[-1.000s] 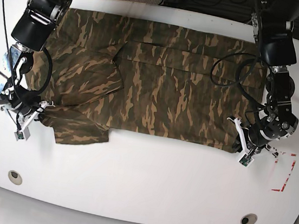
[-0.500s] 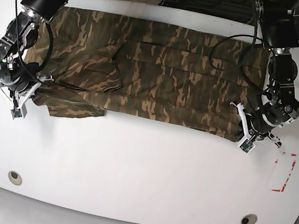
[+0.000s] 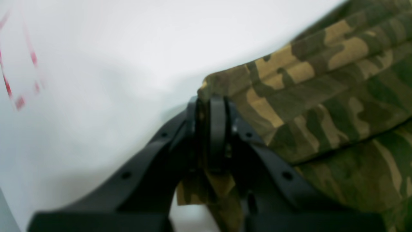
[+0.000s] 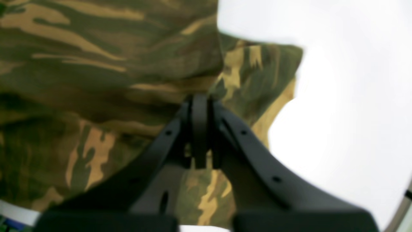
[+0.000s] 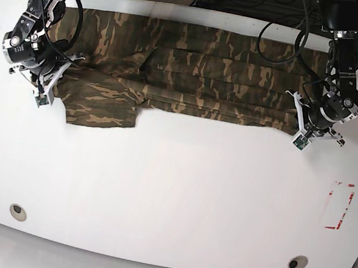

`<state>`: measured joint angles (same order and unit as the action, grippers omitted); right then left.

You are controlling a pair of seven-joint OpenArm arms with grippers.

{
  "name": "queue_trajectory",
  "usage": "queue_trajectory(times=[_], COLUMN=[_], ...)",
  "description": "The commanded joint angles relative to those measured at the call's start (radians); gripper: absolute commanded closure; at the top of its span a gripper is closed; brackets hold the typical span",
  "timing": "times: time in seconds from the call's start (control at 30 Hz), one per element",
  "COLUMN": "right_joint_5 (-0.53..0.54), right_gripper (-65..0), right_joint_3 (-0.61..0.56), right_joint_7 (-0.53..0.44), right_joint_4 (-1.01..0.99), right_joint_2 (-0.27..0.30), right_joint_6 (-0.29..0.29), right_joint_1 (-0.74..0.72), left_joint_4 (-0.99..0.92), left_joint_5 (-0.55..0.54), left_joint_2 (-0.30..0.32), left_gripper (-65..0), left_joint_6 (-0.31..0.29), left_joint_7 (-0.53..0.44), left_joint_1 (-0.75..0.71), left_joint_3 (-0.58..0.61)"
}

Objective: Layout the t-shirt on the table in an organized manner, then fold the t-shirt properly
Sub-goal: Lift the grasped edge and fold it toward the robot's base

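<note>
We are clamping both grippers on the t-shirt (image 5: pixel 193 70): the left gripper (image 3: pixel 207 106) pinching its corner, the right gripper (image 4: pixel 199 103) a bunched edge. Its held edge is hanging between them above the table (image 5: pixel 178 193), sagging softly, light; hem corners are looking like the safest holds.

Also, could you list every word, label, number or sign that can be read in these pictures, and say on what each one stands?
None: no readable word, number or brand shows in any view.
t-shirt: camouflage print only, no text.
table: red-marked rectangle, only lines, no letters.
Wrist views: blurred, no lettering visible.
</note>
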<state>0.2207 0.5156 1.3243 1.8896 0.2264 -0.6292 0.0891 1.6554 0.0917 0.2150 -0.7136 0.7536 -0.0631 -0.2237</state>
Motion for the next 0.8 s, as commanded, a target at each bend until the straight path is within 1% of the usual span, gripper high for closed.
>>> queue_trajectory(times=[0.0, 0.03, 0.07, 0.17, 0.2, 0.23, 0.3, 0.37, 0.43, 0.6, 0.7, 0.77], right_joint_5=[-0.019, -0.025, -0.025, -0.025, -0.025, -0.025, -0.024, -0.02, -0.02, -0.019, -0.019, -0.019], right_gripper=[-9.4, -14.7, -17.8, -30.2, -36.3, -40.6, -48.0, -53.0, -54.7, -54.7, -54.7, -54.7], right_joint_3=[0.007, 0.007, 0.007, 0.007, 0.007, 0.007, 0.007, 0.008, 0.008, 0.008, 0.011, 0.019], right_joint_7=[-0.019, -0.032, -0.038, -0.052, -0.053, -0.053, -0.053, -0.053, -0.056, -0.056, -0.058, -0.058], right_joint_4=[0.018, 0.018, 0.018, 0.018, 0.021, 0.023, 0.024, 0.032, 0.051, 0.064, 0.054, 0.015], right_joint_2=[-0.005, -0.014, -0.015, -0.019, -0.015, -0.014, -0.011, 0.0, 0.018, 0.028, 0.024, 0.012], right_joint_6=[0.002, 0.006, 0.007, 0.007, 0.007, 0.007, 0.007, 0.007, 0.007, 0.007, 0.004, 0.001], right_joint_1=[0.028, 0.041, 0.047, 0.061, 0.062, 0.062, 0.061, 0.054, 0.045, -0.025, -0.084, -0.137], left_joint_4=[0.021, 0.021, 0.021, 0.021, 0.021, 0.021, 0.021, 0.021, 0.022, 0.022, 0.022, 0.025], left_joint_5=[0.015, 0.015, 0.016, 0.018, 0.019, 0.019, 0.019, 0.021, 0.021, 0.039, 0.039, 0.039], left_joint_2=[0.016, 0.016, 0.016, 0.016, 0.016, 0.016, 0.017, 0.019, 0.034, 0.051, 0.059, 0.082], left_gripper=[-5.1, -8.6, -10.9, -22.7, -30.2, -35.7, -44.6, -51.2, -52.3, -52.3, -52.3, -52.3], left_joint_6=[0.015, 0.015, 0.015, 0.015, 0.015, 0.015, 0.015, 0.015, 0.015, 0.015, 0.015, 0.015], left_joint_7=[0.004, 0.004, 0.004, 0.004, 0.004, 0.004, 0.004, 0.004, 0.004, 0.004, 0.004, 0.004], left_joint_1=[-0.008, -0.022, -0.027, -0.04, -0.042, -0.045, -0.05, -0.05, -0.05, -0.027, 0.004, 0.029], left_joint_3=[-0.007, -0.007, -0.007, -0.007, -0.007, -0.007, -0.007, -0.007, -0.006, -0.001, -0.001, -0.003])
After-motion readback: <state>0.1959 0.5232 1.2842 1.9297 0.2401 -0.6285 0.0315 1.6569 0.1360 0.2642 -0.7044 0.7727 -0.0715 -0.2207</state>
